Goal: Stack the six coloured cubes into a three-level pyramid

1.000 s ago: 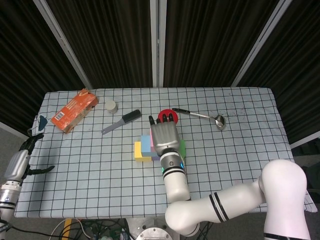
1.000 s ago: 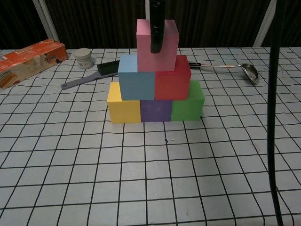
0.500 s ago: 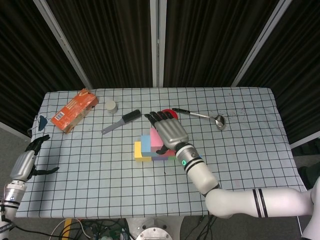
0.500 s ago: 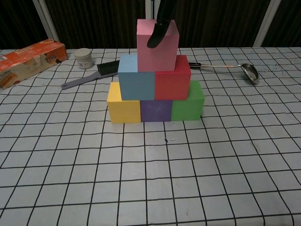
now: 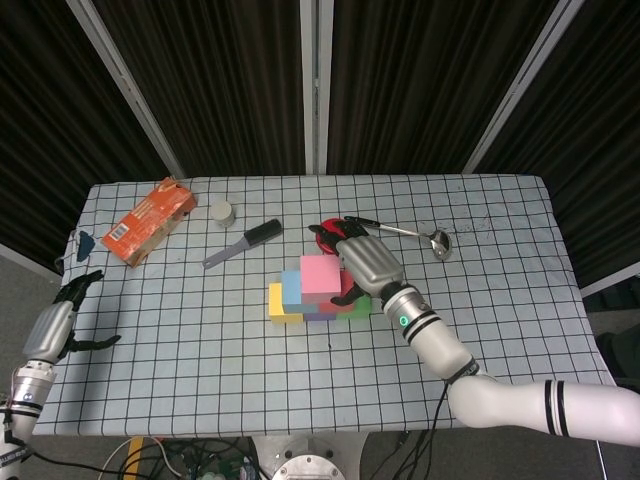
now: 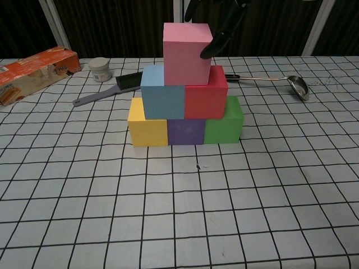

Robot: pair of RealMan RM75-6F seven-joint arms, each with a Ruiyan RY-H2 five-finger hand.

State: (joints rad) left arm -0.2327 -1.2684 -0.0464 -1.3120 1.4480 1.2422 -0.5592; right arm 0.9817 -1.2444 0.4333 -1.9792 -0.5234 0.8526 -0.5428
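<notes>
A three-level pyramid of cubes stands mid-table. In the chest view the yellow cube [image 6: 147, 122], purple cube [image 6: 186, 132] and green cube [image 6: 224, 123] form the base, the blue cube [image 6: 162, 93] and red cube [image 6: 206, 94] lie on them, and the pink cube [image 6: 187, 53] tops the stack [image 5: 320, 275]. My right hand [image 5: 365, 260] hovers just right of the pink cube with fingers spread, holding nothing; one fingertip [image 6: 208, 50] is at the cube's upper right edge. My left hand [image 5: 60, 325] hangs open over the table's left edge.
An orange carton [image 5: 148, 220] lies at the back left, with a small white jar [image 5: 222, 211] and a grey-handled brush [image 5: 243, 243] beside it. A metal ladle [image 5: 405, 232] lies at the back right. A red round object [image 5: 324, 232] shows partly behind my right hand.
My right hand has turned and shifted slightly to the right. The pink cube stays on top. The left hand has barely moved.
</notes>
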